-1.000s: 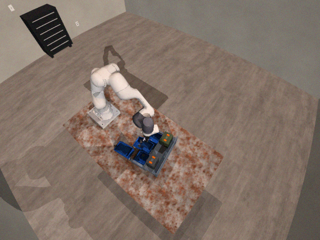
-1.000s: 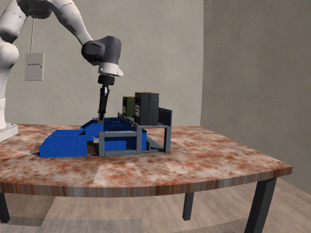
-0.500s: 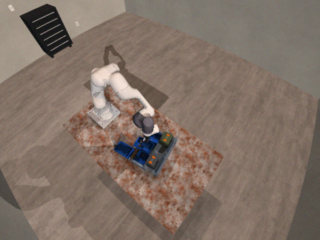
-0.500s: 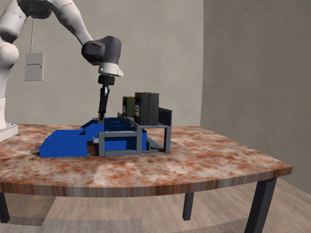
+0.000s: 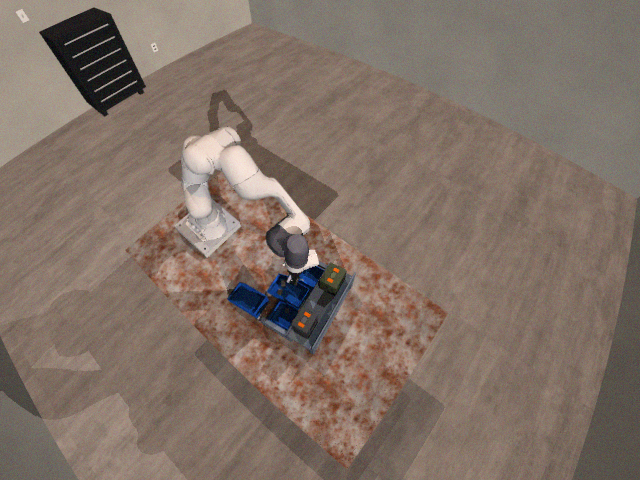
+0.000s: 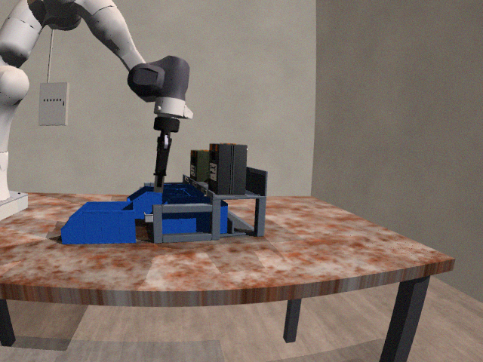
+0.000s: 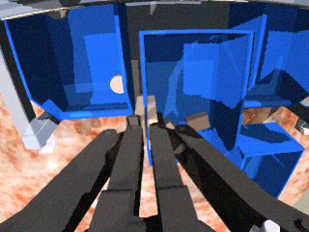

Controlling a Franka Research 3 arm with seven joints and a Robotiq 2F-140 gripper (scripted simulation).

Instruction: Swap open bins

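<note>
A grey shelf (image 6: 210, 214) on the table holds blue open bins side by side. My gripper (image 7: 147, 106) is shut on the thin left wall of the middle bin (image 7: 193, 84), near its open front. This bin looks empty and sits a little forward of the shelf front (image 6: 146, 198), and it also shows in the overhead view (image 5: 286, 291). The bin to its left (image 7: 71, 65) holds a small pale round part (image 7: 116, 84). Another blue bin (image 6: 99, 228) (image 5: 248, 299) stands on the table in front of the shelf; its contents are hidden.
Dark and green boxes (image 6: 228, 167) (image 6: 198, 165) stand on the shelf's upper board, right behind my gripper (image 6: 158, 188). The arm's base (image 5: 206, 229) is at the far table edge. The bin on the table lies close to the shelf front.
</note>
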